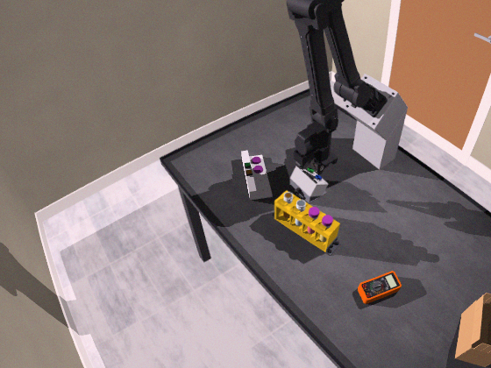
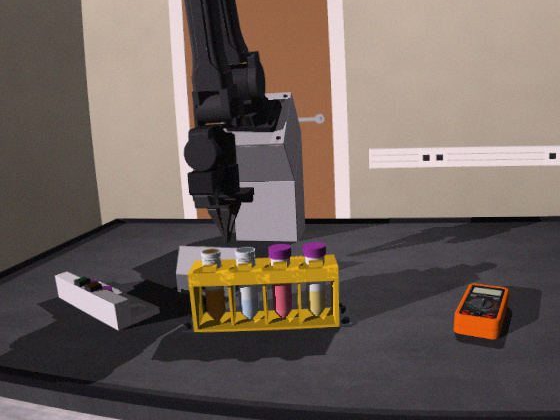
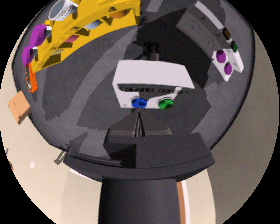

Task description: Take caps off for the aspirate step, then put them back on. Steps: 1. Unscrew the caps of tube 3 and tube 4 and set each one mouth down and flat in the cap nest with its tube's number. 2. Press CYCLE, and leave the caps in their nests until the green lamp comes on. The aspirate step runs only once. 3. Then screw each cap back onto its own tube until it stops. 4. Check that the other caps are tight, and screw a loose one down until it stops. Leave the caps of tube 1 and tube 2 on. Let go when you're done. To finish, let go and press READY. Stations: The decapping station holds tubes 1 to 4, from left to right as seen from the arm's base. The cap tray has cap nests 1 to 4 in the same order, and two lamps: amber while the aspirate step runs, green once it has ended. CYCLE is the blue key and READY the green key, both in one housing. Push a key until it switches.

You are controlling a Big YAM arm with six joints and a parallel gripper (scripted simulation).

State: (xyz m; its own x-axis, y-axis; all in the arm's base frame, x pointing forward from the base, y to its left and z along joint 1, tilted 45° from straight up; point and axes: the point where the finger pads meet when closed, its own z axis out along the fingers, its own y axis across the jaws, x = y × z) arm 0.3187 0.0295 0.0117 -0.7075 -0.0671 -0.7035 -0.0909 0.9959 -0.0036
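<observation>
Evidently the gripper (image 1: 318, 173) (image 2: 228, 241) (image 3: 139, 110) has its jaws together with nothing between them, pointing down at the blue CYCLE key (image 1: 318, 177) (image 3: 139, 103); whether the tips touch it is unclear. Just beside that key, to the right of the jaws, is the green READY key (image 1: 310, 170) (image 3: 166, 104), in the same pale housing (image 1: 309, 186) (image 2: 190, 261) (image 3: 152, 74).

Beyond the jaws, away from the arm's base, stands a yellow rack (image 1: 279, 209) (image 2: 262, 275) (image 3: 95, 36) of four upright tubes. Tube 3 (image 1: 301, 204) (image 2: 248, 302) and tube 4 (image 1: 288, 197) (image 2: 215, 304) are open-topped; tube 1 (image 1: 327, 221) (image 2: 316, 299) and tube 2 (image 1: 314, 212) (image 2: 282, 299) wear purple caps.

Right of the jaws, the cap tray (image 1: 261, 190) (image 2: 90, 299) (image 3: 192, 25) holds two purple caps (image 1: 257, 168) (image 3: 221, 56) side by side at one end. Well to the jaws' left lies an orange multimeter (image 1: 379, 287) (image 2: 481, 311) (image 3: 31, 80).
</observation>
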